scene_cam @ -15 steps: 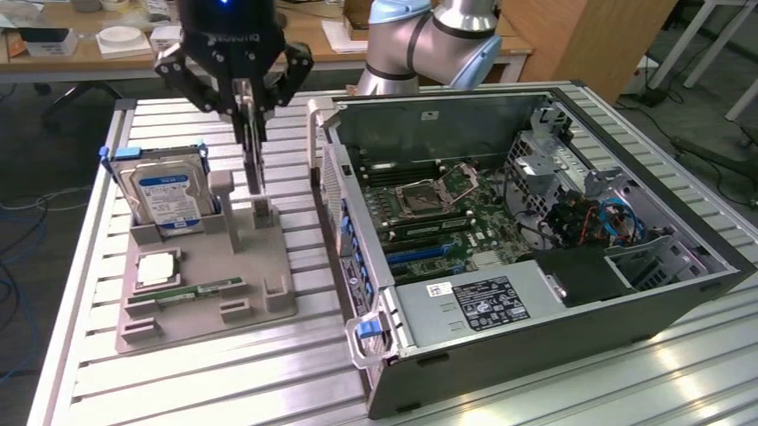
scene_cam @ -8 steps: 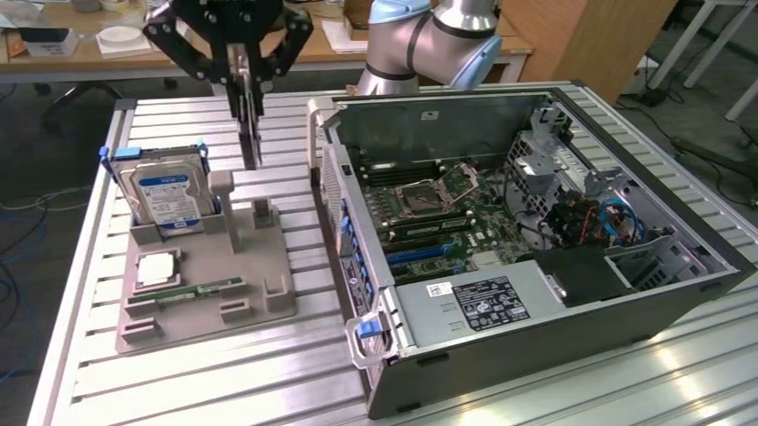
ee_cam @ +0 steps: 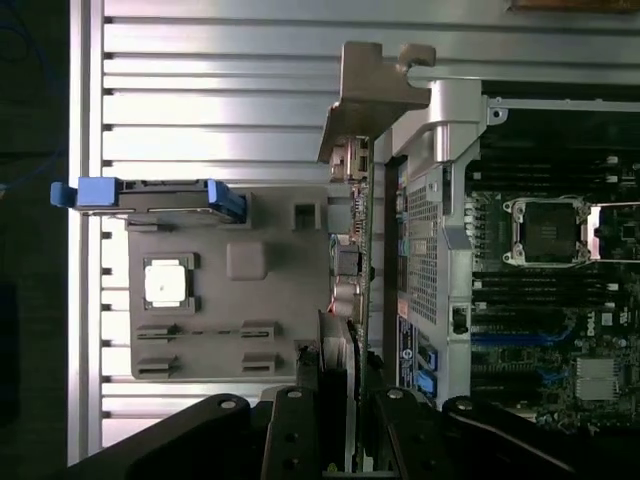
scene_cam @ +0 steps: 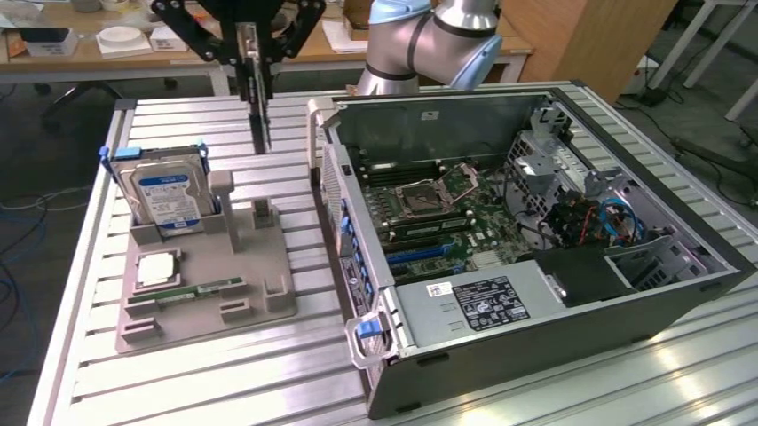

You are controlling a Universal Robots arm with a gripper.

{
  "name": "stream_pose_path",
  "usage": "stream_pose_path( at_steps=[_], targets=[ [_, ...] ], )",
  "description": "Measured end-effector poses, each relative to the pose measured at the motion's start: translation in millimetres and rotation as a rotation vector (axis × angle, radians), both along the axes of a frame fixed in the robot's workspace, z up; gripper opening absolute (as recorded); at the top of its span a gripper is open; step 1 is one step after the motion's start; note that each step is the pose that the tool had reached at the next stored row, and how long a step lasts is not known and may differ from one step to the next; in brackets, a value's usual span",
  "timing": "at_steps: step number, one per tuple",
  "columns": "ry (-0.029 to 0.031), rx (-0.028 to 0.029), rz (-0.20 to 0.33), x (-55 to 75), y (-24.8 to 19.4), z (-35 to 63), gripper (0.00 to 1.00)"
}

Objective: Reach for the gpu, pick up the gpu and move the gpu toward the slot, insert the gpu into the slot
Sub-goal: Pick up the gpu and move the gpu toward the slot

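The gpu [scene_cam: 261,124] hangs edge-on to the exterior camera. Its face is hard to make out, and it reads as a thin dark strip dropping from the tool [scene_cam: 252,89]. The tool's upper linkage is cut off at 12 o'clock of that view. The arm [scene_cam: 432,40] is cropped there too, and its lower part is hidden behind the computer case [scene_cam: 663,266].

In the wrist view the gpu [ee_cam: 365,235] again shows only its edge, with its pale metal bracket [ee_cam: 378,85] at the far end. There the tool [ee_cam: 355,355] shows black links, and its fingers [ee_cam: 335,350] press on the card. The tool is clamped on the gpu, which hangs in the air, clear of the bench [scene_cam: 177,373].

In the exterior view a grey tray [scene_cam: 255,266] lies at 6 o'clock of the gpu. A hard drive [scene_cam: 166,191] stands upright in the tray at 8 o'clock of the card. A square chip [scene_cam: 156,268] and a memory stick [scene_cam: 195,291] lie flat farther toward 6 o'clock.

The open case sits at 3 o'clock of the gpu. The case's near wall [scene_cam: 326,151] stands between the card and the motherboard [scene_cam: 438,209], and a power supply [scene_cam: 480,302] sits at the board's 6 o'clock end.

The tool points straight down, with the card hanging vertically.
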State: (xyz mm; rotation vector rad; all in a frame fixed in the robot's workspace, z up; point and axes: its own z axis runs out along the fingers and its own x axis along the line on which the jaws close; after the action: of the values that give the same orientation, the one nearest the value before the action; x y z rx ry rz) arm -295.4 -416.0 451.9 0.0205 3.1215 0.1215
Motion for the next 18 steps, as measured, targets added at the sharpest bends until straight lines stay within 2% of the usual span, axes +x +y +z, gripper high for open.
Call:
stream_pose_path(
  at_steps=[2,4,5,6,18],
  targets=[
    [0.0001,-0.0004,0.0,9.1,-0.1,0.1,0.27],
    [0.0001,-0.0761,0.0,38.9,0.0,-0.2,0.27],
    [0.0,-0.0765,0.0,56.3,0.0,-1.7,0.27],
    [0.0001,-0.0766,0.0,68.5,0.0,-2.6,0.27],
    [0.0001,-0.0765,0.0,123.0,0.0,-7.6,0.27]
  ],
)
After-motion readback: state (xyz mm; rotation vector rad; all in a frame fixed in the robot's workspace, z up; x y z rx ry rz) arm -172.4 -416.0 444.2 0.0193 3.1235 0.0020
